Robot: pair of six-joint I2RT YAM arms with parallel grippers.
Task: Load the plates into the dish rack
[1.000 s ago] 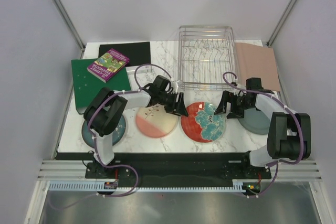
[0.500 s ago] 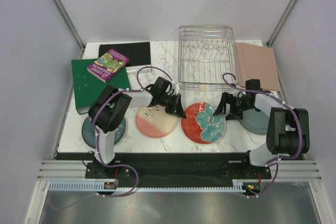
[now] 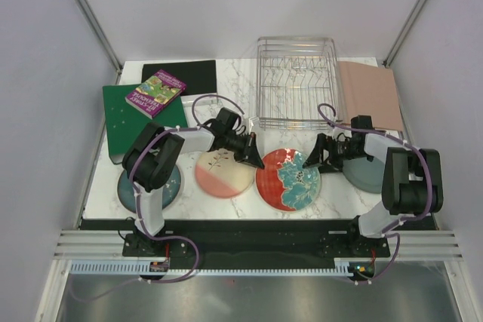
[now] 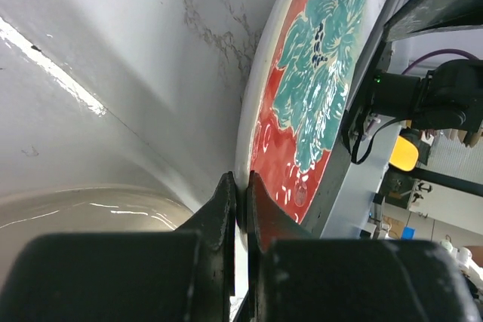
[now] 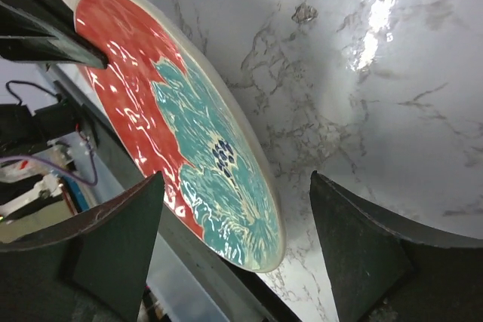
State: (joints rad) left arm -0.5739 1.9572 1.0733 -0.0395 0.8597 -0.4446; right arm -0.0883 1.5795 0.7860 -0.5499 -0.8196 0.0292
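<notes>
Left gripper (image 3: 257, 161) is clamping tight on the rim of the round red plate with teal flowers (image 3: 288, 180), which is lying just in front of the silver wire dish rack (image 3: 296, 81). Right gripper (image 3: 318, 158) is hovering wide open at the plate's opposite edge.

A robotics test cell is showing itself: white panels (image 3: 226, 5) are walling in a marble-look tabletop (image 3: 241, 73) from 9 to 3 o'clock, aluminium rails (image 3: 90, 245) running along 6 o'clock
</notes>
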